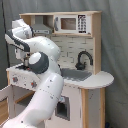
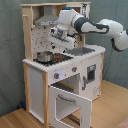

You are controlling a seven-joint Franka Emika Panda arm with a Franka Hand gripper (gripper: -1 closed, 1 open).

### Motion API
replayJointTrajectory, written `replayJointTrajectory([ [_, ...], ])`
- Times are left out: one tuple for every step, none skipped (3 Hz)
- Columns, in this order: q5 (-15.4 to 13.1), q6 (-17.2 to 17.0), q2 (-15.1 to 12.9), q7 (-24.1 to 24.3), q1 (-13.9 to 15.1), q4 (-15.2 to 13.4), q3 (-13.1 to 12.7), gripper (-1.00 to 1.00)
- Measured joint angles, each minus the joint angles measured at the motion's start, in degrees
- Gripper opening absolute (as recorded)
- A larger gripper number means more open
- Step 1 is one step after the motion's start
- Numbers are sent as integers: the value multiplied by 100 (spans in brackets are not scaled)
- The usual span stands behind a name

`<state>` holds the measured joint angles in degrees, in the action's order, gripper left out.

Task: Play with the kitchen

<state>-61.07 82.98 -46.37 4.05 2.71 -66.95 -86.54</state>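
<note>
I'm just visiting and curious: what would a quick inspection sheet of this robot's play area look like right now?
Surface: wooden floor under the toy kitchen.
Job's things: the kitchen, white and light wood; oven door hanging open; a metal pot on the stovetop; black faucet by the sink; microwave on top.
Clutter: nothing seen.
Gripper: gripper above the stovetop beside the pot; holding nothing that I can see.
Cables: nothing seen.
Surroundings: grey curtain behind.

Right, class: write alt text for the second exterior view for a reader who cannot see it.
A white robot arm reaches over the stovetop of a toy kitchen, above a metal pot. The oven door hangs open.
</note>
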Motion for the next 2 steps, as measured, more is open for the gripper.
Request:
replayJointTrajectory([
  [-49,37,-121,-396,-289,299,176,100],
  [-100,64,-246,-772,-608,653,378,100],
])
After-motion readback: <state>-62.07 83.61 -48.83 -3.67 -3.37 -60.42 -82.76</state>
